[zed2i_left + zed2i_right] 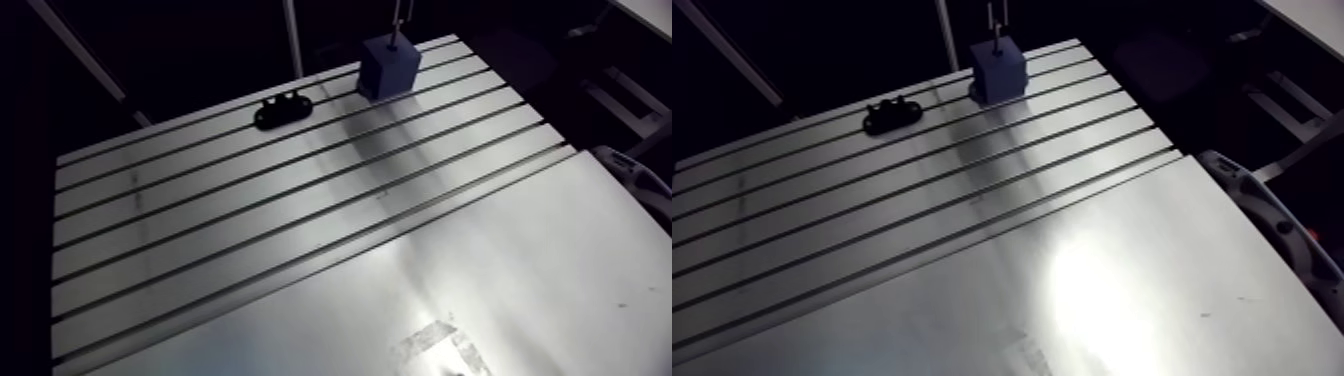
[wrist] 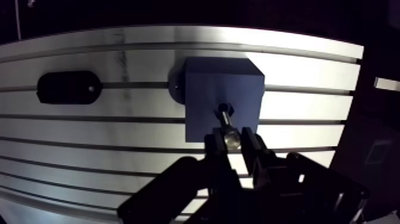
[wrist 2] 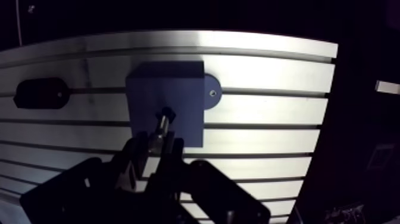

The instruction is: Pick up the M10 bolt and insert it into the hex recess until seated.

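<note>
A blue block (image 2: 223, 98) stands on the slotted table (image 1: 300, 230) near its far edge; the arm view shows the same blue block (image 1: 389, 66). In the wrist view my gripper (image 2: 231, 143) hangs just over the block, shut on the M10 bolt (image 2: 227, 126). One finger (image 2: 213, 148) presses each side of the bolt's upper end. The bolt's lower tip reaches the dark recess (image 2: 224, 109) in the block's top face. How deep it sits there is hidden. In the arm view the gripper is lost in the dark above the block.
A black oval holder (image 1: 283, 109) lies on the table to one side of the block, a few slots' width away. A round tab with a screw (image 3: 211, 92) sticks out from the block's base. A white curved part (image 1: 1262, 210) sits off the table's right edge.
</note>
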### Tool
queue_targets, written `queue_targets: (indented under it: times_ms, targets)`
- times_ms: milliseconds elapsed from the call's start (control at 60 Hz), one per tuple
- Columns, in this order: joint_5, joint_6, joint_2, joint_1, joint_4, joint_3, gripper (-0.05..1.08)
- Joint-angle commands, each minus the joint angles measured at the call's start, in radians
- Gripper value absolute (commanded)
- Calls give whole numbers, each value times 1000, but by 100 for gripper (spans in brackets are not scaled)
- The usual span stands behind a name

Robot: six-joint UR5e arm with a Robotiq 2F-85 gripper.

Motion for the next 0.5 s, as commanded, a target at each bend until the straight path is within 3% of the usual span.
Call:
queue_targets:
  times_ms: [17,500]
  targets:
    - [0,2,3,-1,0,0,96]
    - [0,4,6,1,-1,0,96]
